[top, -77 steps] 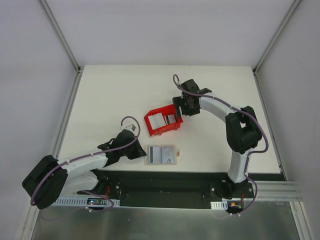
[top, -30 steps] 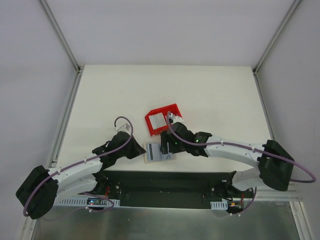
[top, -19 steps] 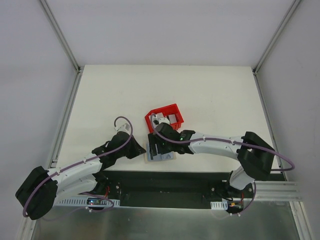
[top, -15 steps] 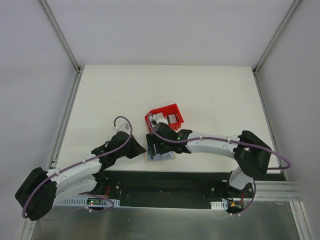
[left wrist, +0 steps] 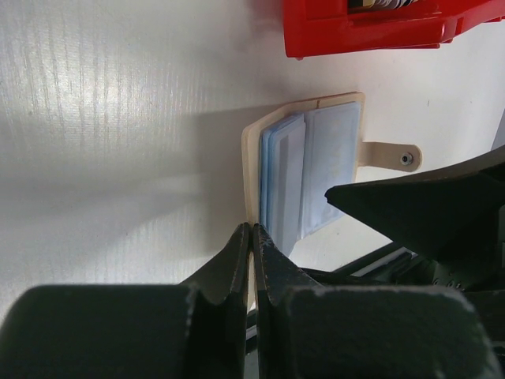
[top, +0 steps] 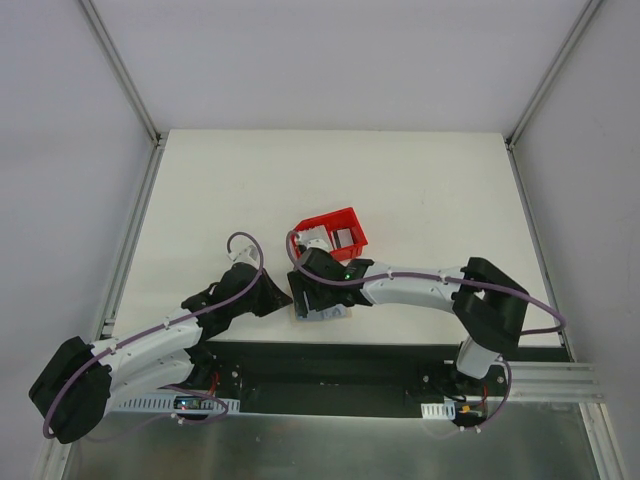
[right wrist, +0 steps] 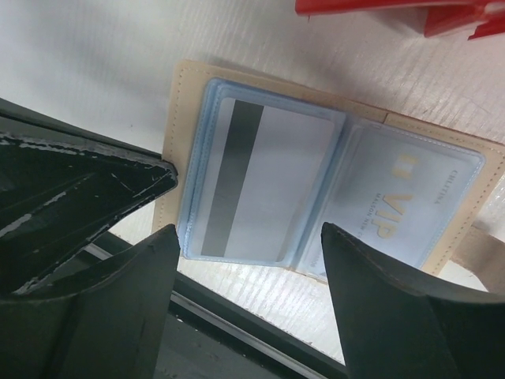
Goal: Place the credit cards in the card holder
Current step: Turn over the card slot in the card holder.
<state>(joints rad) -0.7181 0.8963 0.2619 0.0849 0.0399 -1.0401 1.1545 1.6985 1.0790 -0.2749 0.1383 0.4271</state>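
Our clenched left gripper (left wrist: pixel 251 237) pins the nine-o'clock edge of the tan leather card holder (left wrist: pixel 251 150); our right gripper (right wrist: pixel 248 229), spread over the black-striped white plastic card (right wrist: pixel 260 178), may drag it out if it closes.

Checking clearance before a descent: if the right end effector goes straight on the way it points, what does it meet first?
The right end effector would probably meet the striped card in the open card holder first; depth is unclear.

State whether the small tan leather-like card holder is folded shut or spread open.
Spread open: the card holder shows both pale blue pockets side by side.
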